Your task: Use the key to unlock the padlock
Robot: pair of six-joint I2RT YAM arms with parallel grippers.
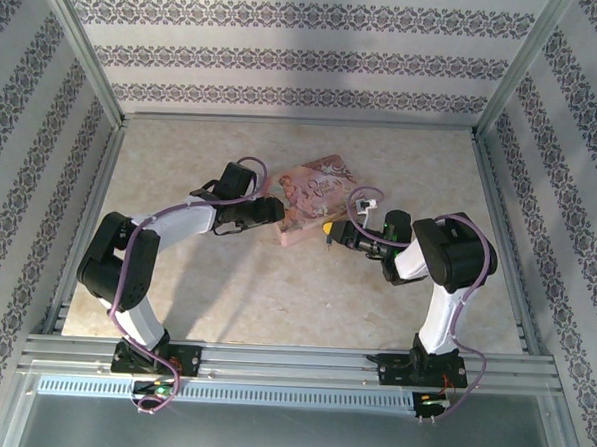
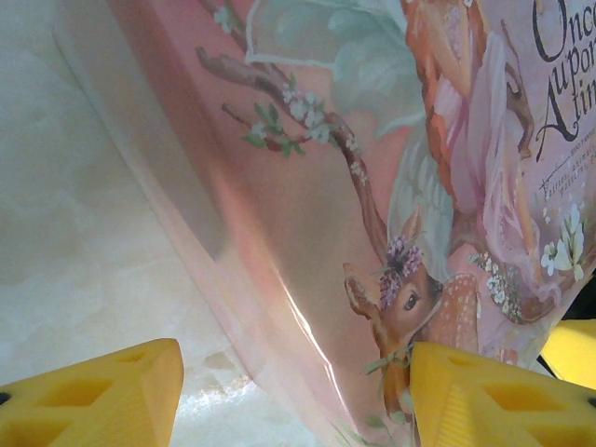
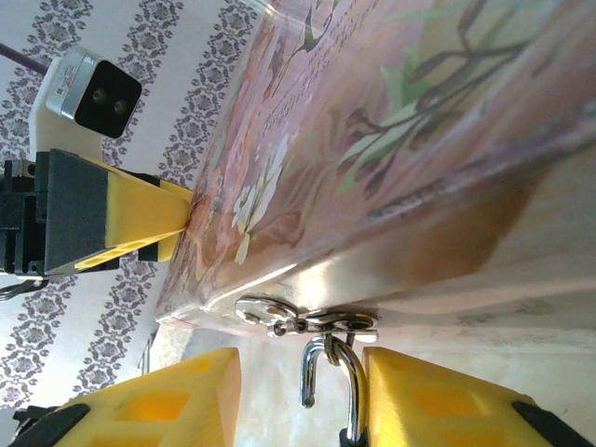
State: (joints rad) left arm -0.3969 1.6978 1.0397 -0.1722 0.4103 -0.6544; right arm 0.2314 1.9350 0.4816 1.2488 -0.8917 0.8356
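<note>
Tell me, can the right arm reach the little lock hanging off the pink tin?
Probably yes: the right gripper straddles the padlock, whose silvery shackle hangs from the clasp on the pink tin, with nothing else between its fingers.

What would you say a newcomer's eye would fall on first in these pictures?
Probably the pink illustrated tin at the middle of the table, with the left gripper and right gripper meeting it from either side. Up close in the right wrist view, the padlock's silvery shackle hangs at the tin's clasp between yellow fingers.

Beige marbled table [image 1: 274, 302], damask-striped walls [image 1: 287, 58], aluminium frame [image 1: 292, 355]
</note>
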